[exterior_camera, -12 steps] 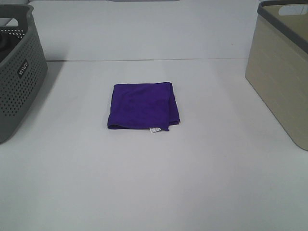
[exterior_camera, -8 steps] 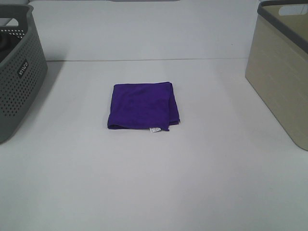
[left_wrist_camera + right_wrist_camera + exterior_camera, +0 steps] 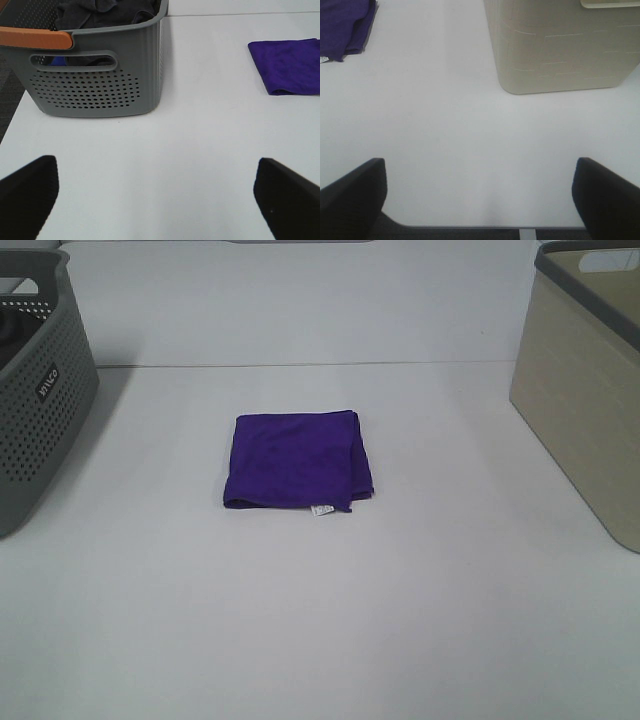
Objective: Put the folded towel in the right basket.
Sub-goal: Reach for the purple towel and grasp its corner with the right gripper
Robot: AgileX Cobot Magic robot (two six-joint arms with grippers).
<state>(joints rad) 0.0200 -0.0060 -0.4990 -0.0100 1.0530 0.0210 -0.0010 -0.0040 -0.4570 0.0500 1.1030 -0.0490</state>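
Purple and neatly folded, the towel point(image 3: 297, 461) lay flat near the middle of the high view, slightly left of centre, on the white worktop point(image 3: 320, 630). A small white tag point(image 3: 322, 510) poked out at its lower edge. The right basket point(image 3: 588, 390), beige with a dark rim, stood at the right edge of the frame, well apart from the towel. A grey basket point(image 3: 40, 400) sat at the left edge, and the left wrist view showed dark cloth point(image 3: 105, 10) inside it.

Neither arm showed in the high view. The left claw point(image 3: 160, 195) was spread wide with nothing between its fingers point(image 3: 30, 192), only bare worktop. The right claw point(image 3: 480, 197) was likewise wide and empty, and its wrist view took in both a corner of the towel and the wall of the right basket.

By the look of it, the task had not begun: the towel was untouched and the step in hand was the approach. The right claw seemed the better placed. The next move would call for reaching towards the frame's centre, coming down over the towel's near edge, and closing on all the layers together so the fold would hold during the lift.
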